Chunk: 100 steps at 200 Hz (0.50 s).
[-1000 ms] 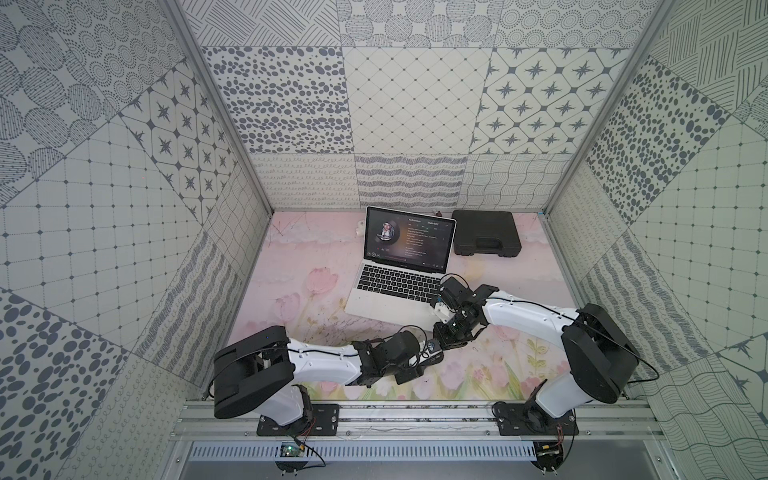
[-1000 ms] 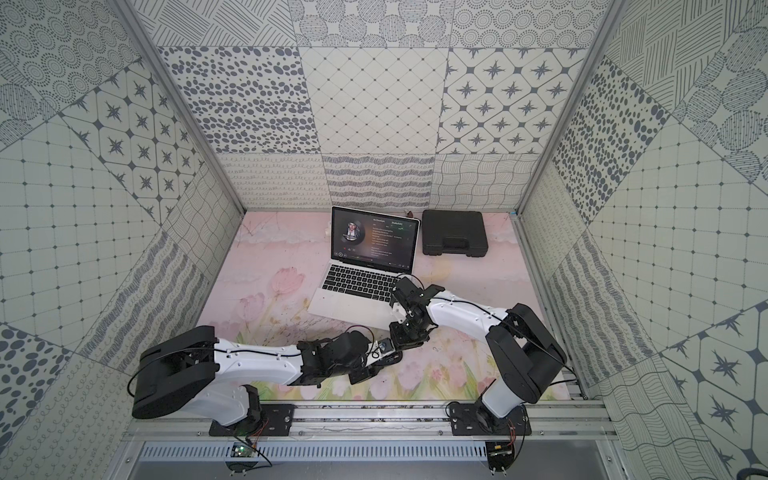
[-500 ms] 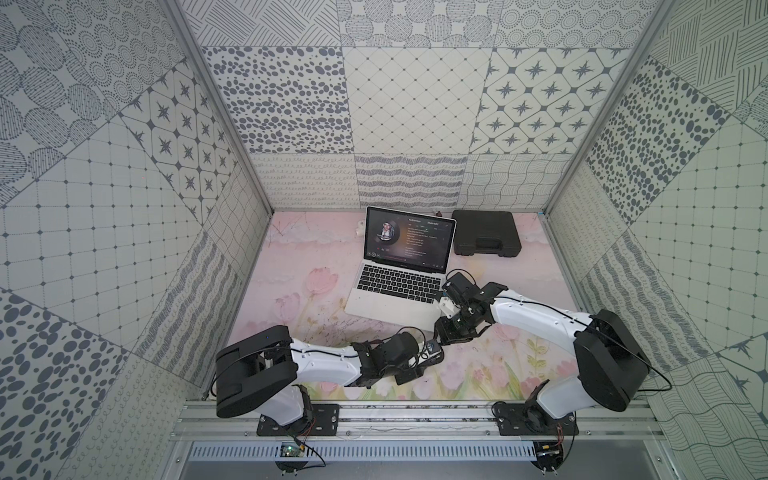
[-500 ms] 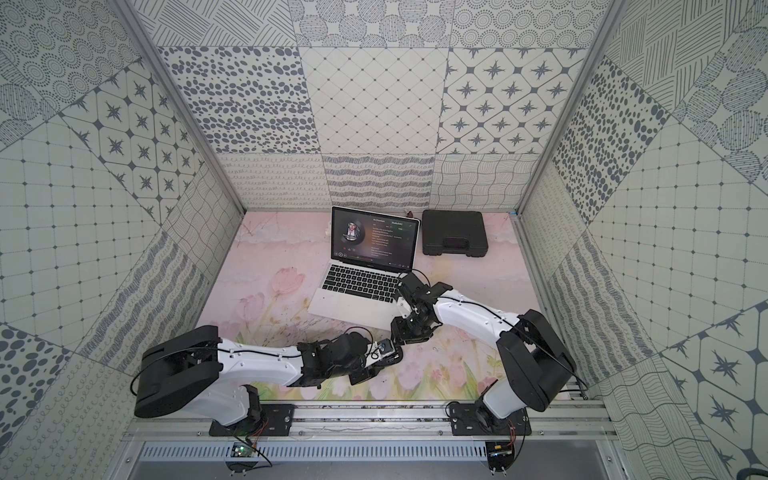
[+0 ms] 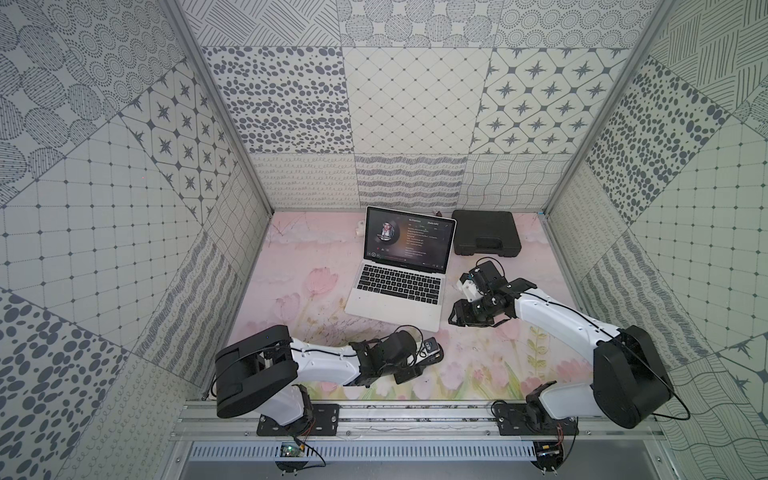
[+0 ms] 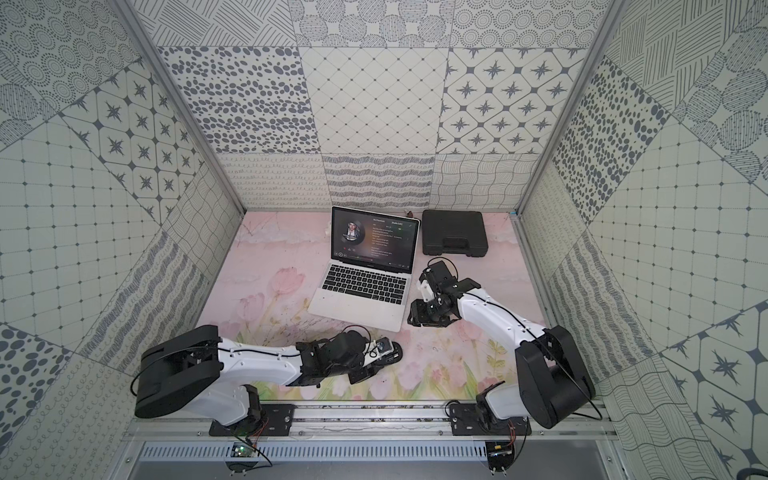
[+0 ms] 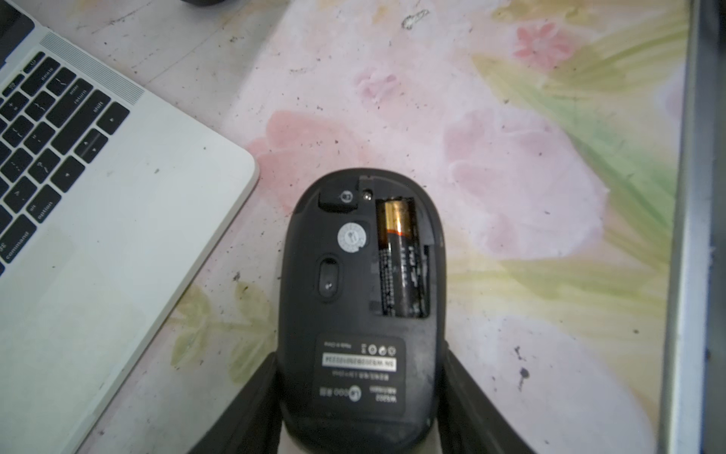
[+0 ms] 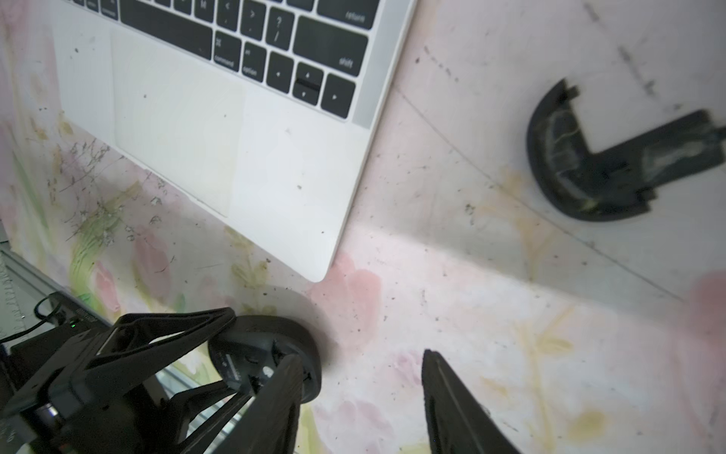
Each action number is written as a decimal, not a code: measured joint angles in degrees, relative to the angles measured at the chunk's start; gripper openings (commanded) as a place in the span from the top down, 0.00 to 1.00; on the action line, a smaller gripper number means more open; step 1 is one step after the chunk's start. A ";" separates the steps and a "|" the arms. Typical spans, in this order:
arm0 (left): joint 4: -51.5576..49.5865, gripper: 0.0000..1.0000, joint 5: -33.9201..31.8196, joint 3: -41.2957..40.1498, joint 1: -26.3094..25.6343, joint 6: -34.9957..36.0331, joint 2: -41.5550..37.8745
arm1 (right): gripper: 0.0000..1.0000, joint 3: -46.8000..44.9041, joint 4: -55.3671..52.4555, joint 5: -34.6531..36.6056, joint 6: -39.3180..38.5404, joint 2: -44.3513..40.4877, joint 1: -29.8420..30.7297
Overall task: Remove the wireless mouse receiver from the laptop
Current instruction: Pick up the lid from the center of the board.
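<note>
**Q:** Where is the receiver (image 7: 340, 197) in this shot?

**A:** Off the laptop (image 5: 390, 309), by the look of it. A key-sized black stub sits in the recess at the nose of the upturned mouse (image 7: 338, 306), just beside the battery (image 7: 400, 255). No stub shows on the stretches of the laptop's right edge that the wrist views catch.

**Q:** And the two tools?

**A:** The left gripper (image 7: 360, 353) clamps the mouse by its tail end, belly up. It is at lower centre in both top views, near the laptop's front right corner. The right gripper (image 8: 361, 357) stands with fingers spread and nothing between them, right of centre, just beside the laptop's right edge.

**Q:** What does the next move hang on?

**A:** Probably the loose black lid (image 8: 581, 173), which lies on the flowered mat (image 8: 471, 295) apart from the laptop. It is near the free right gripper and well away from the busy left. The mouse lies down and left of the right gripper. Its long axis runs toward the right of the frame, with the open recess at the end nearer that gripper.
</note>
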 measured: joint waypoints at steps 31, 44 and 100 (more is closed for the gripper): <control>-0.46 0.97 0.04 -0.20 0.13 0.02 -0.72 | 0.59 0.31 0.26 9.84 -5.05 0.70 0.17; -0.74 0.97 0.04 -0.20 0.13 0.02 -1.01 | 0.60 1.22 0.26 14.05 -7.54 2.47 0.55; -1.79 0.97 0.07 -0.20 0.20 0.02 -1.68 | 0.63 7.45 0.35 28.33 -15.45 12.15 5.75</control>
